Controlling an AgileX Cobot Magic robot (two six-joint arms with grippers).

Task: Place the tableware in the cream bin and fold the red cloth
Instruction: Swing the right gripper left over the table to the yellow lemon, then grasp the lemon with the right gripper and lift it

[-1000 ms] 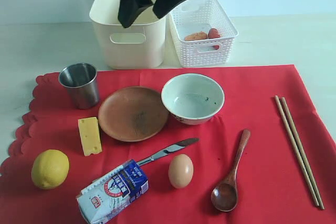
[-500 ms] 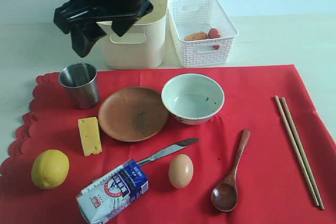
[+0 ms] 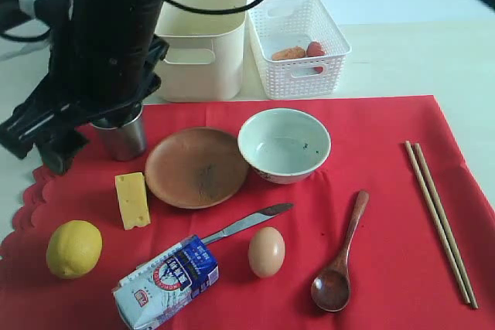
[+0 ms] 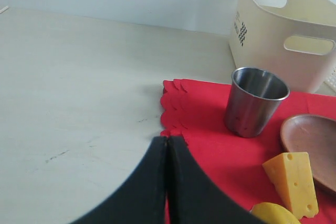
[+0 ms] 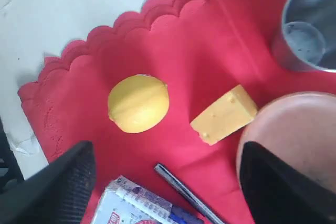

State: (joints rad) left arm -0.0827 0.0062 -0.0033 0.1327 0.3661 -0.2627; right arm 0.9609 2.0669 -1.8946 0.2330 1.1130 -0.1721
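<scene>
The upright steel cup [image 3: 124, 138] stands on the far left corner of the red fabric cloth [image 3: 371, 137], just before the tall cream plastic bin [image 3: 201, 75]. The right end effector [image 5: 167, 148], jaws wide and empty, hangs near the cup's left side and looks the likelier taker. The left end effector [image 4: 167, 141], clenched on nothing, hangs well above the table.

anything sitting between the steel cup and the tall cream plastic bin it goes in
Nothing visible does: only bare red cloth and table lie between the steel cup and the tall cream plastic bin; the black arm hangs above that stretch.
</scene>
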